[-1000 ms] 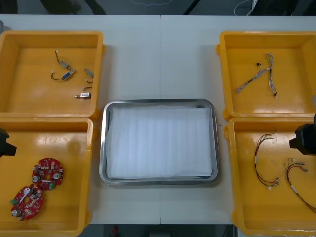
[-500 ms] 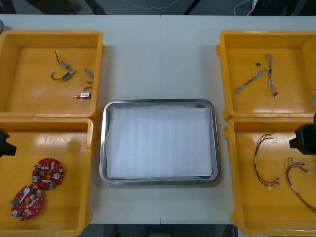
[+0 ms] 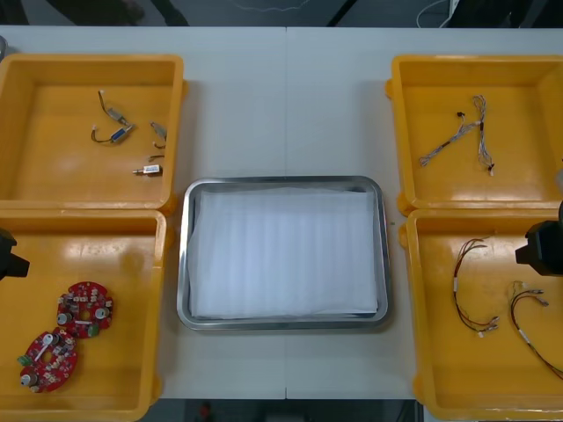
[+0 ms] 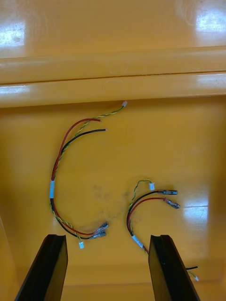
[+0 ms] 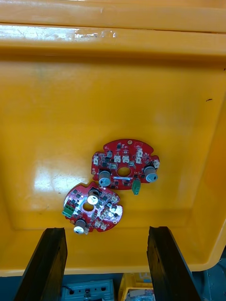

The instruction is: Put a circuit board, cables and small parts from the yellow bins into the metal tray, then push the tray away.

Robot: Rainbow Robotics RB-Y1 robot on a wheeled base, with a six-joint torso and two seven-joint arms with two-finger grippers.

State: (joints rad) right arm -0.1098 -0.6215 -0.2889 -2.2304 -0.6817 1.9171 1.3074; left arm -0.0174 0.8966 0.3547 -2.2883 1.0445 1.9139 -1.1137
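1. Front view: a light table (image 3: pixel 286 105) with a thin seam down its middle carries four yellow bins (image 3: pixel 88 60), two at each side. Between the near pair sits the metal tray (image 3: pixel 183 264), white inside, with nothing lying in it. Beyond the table's far edge the room is a dark strip of floor.
   - The far-left bin holds small metal parts (image 3: pixel 148 170).
   - The near-left bin holds two round red circuit boards (image 3: pixel 84 309), lying edge to edge toward its outer near corner.
   - Thin twisted cables (image 3: pixel 457 136) lie in the far-right bin.
   - Red and yellow cables (image 3: pixel 466 286) lie in the near-right bin.
   - The left arm (image 3: pixel 9 255) shows as a black block at the outer side of the near-left bin. The right arm (image 3: pixel 541 248) shows likewise over the near-right bin.
2. Right wrist view: the right gripper (image 4: pixel 107 240) hangs above the glossy floor of the near-right bin (image 4: pixel 113 70). Its fingers are spread wide and hold nothing. Two red and yellow cables lie ahead of them. One is a long arc (image 4: pixel 59 183), and the other is a shorter curl (image 4: pixel 141 207) close to one finger. The two cables are apart. Bright light patches gleam on the bin's wall.
3. Left wrist view: the left gripper (image 5: pixel 106 230) is also spread wide and holds nothing. It hangs over the near-left bin (image 5: pixel 113 94). Both circuit boards (image 5: pixel 125 164) rest on the bin's floor ahead of the fingers. Past the bin's near wall is a dark patch with blue and yellow clutter that I cannot identify.
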